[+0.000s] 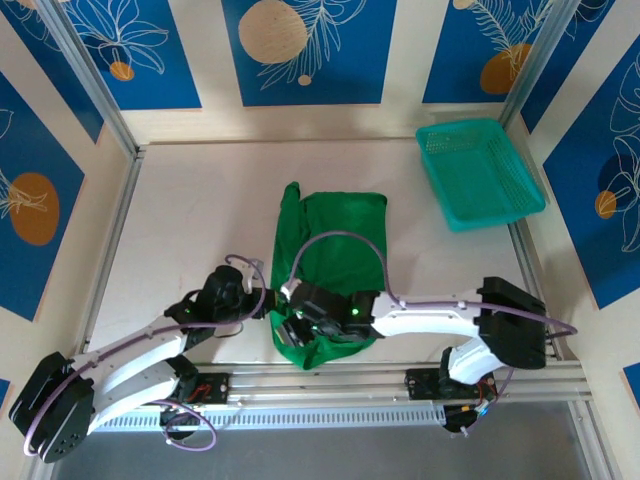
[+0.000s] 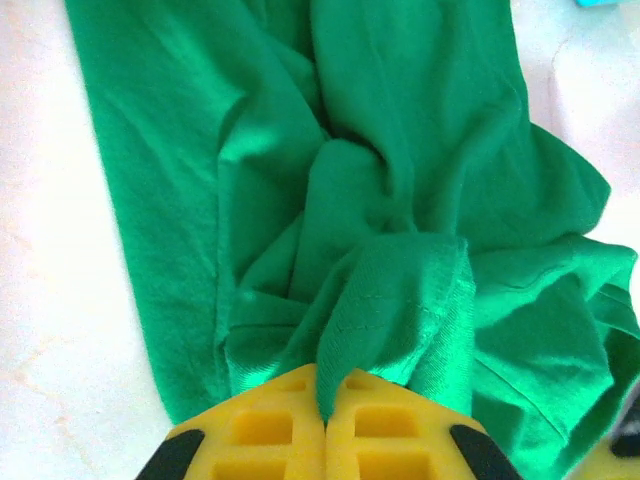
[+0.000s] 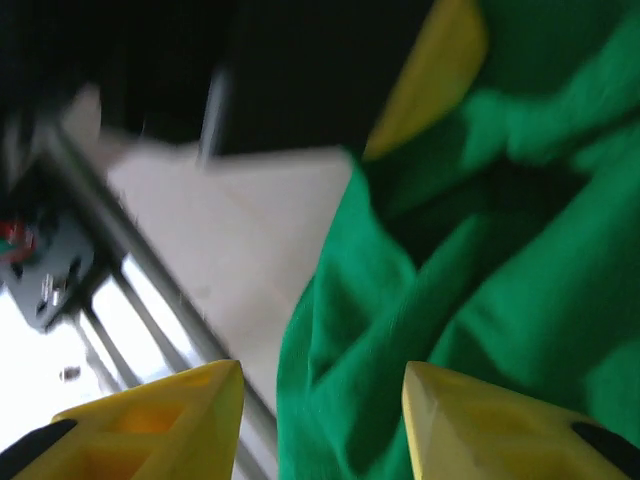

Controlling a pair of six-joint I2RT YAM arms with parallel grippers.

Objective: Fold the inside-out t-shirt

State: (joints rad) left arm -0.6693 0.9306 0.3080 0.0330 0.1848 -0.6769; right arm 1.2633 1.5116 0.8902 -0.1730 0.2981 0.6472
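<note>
Green wrinkly cloth t-shirt (image 1: 335,250) bunched at the near middle of the pale tabletop (image 1: 190,200), its near end between the two arms.

Left gripper (image 2: 325,400) has its yellow fingers (image 2: 270,430) pressed together on a gathered fold of the near end. The right gripper (image 3: 322,370), just beside it, stands with jaws apart and cloth lying loose in the gap. To fold cleanly, the right claw likely needs a firm pinch on a matching edge, then both should draw the cloth flat and taut before carrying it over. No brand, label or writing is readable.
</note>
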